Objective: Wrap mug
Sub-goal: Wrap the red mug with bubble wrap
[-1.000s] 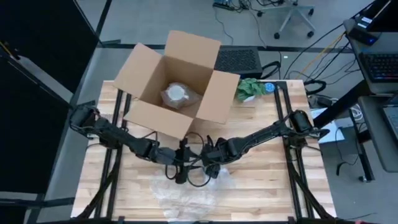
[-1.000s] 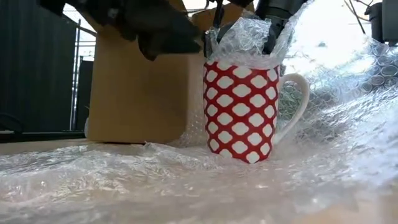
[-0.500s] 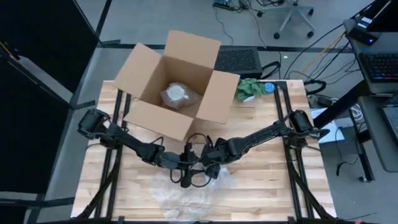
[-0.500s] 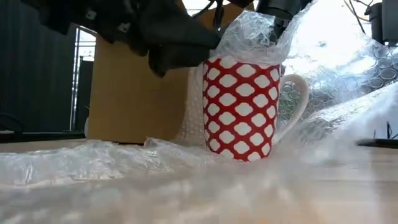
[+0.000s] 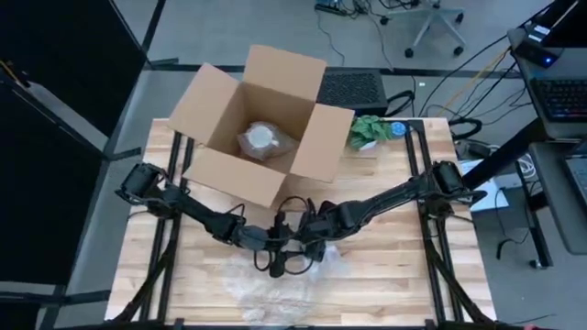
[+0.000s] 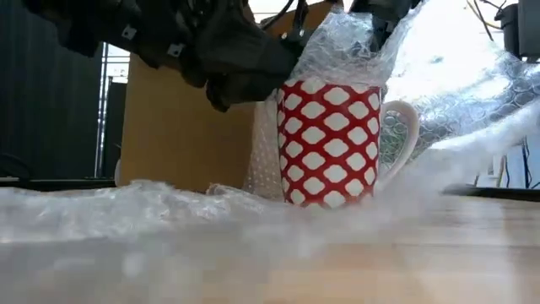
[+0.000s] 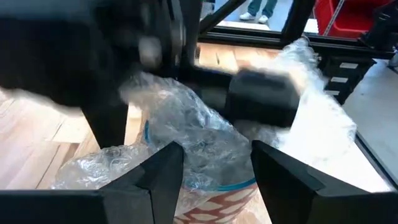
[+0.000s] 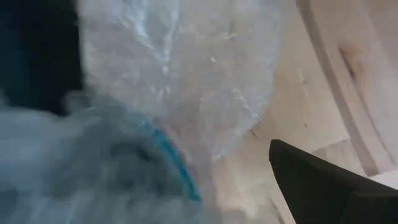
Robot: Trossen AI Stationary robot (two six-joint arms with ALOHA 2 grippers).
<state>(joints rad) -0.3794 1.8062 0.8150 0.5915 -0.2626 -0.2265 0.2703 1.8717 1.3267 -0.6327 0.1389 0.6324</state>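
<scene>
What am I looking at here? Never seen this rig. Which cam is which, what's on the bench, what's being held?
It is a two-armed robot at a wooden table. The top picture looks straight down, the low one looks level across the tabletop, and the other two come from cameras on each wrist.

On the table: an open cardboard box with a wrapped item inside, something green near the far edge, a sheet of bubble wrap, and a red mug with white diamonds standing upright on the wrap.

Both arms meet over the mug. The left pincer is open above the wrap bunched into the mug's mouth. The right pincer is also at that wrap; its grip cannot be made out.
</scene>
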